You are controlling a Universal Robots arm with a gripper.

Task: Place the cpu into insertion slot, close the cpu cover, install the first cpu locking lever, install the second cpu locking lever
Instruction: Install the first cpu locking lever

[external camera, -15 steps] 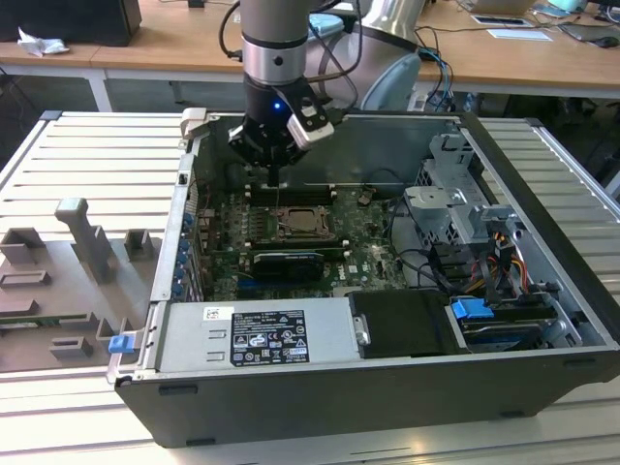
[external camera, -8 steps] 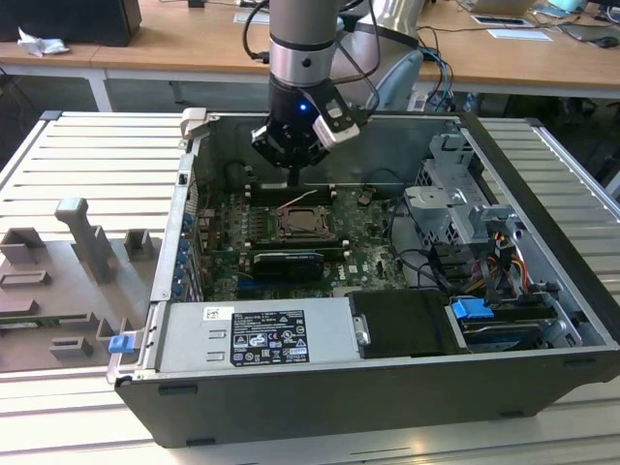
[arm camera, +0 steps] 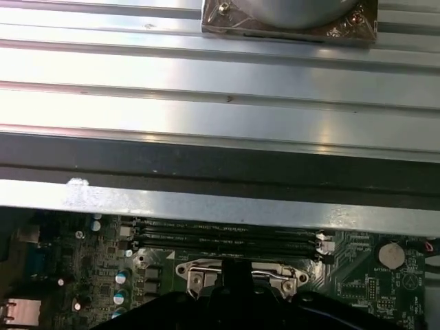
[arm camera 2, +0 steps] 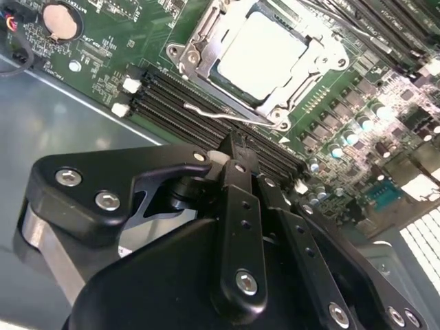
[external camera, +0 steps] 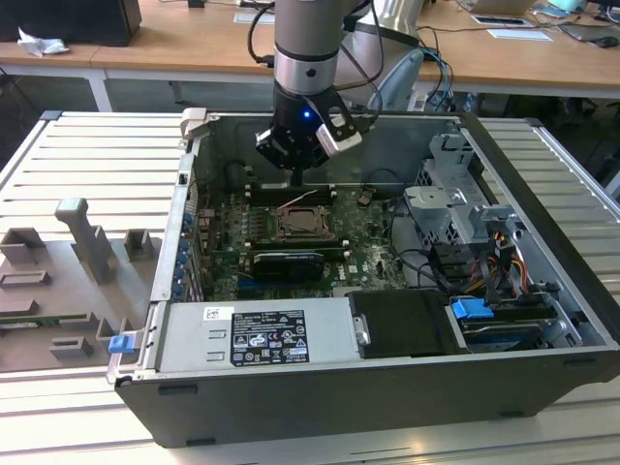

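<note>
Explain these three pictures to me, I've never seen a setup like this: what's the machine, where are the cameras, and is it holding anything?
The machine is a robot arm reaching down into an open computer case that lies on a slatted metal table. The exterior view comes from a camera standing off the arm; both wrist views come from cameras riding on it, looking past its end effector. Inside the case lies a green motherboard. On it, the insertion slot already has the cpu seated, with the silvery cpu cover lying flat around it. The end effector's fingers look shut with nothing between them, their tips close to a thin wire lever beside the slot.
</note>
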